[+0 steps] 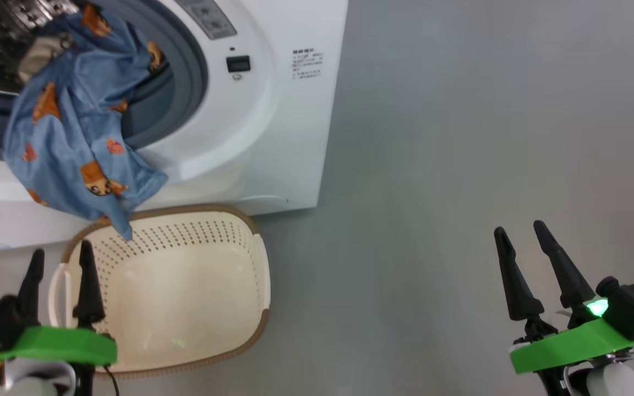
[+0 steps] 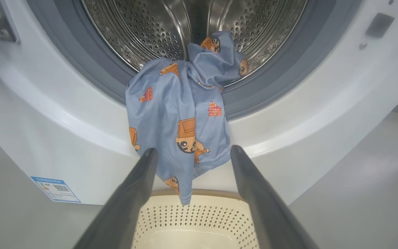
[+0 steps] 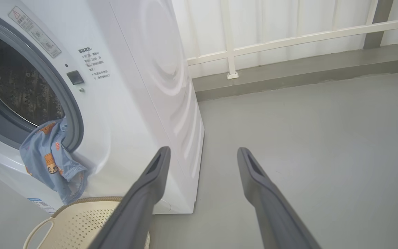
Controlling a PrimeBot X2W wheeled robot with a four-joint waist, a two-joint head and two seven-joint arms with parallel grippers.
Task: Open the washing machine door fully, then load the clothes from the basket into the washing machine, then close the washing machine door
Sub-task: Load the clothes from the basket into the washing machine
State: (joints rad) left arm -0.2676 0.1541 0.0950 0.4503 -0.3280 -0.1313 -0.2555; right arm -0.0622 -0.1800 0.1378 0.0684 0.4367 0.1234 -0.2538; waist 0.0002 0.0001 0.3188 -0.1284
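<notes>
because the clothes [image 1: 75, 126] drape half out over the lower seal [image 2: 264, 98] of the washing machine [image 1: 273, 137], above the basket [image 1: 185, 286] at its foot, the left gripper [image 1: 61, 248] and right gripper [image 1: 519, 227] stand wide open, empty, presumably to push them in.

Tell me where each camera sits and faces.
Head view: on the head, facing down at the basket; left pincer and right pincer show.
Left wrist view: on the left wrist, facing the washing machine; own fingers show.
Right wrist view: on the right wrist, facing the floor; own fingers show.
Shared: the clothes hanging from the machine.
</notes>
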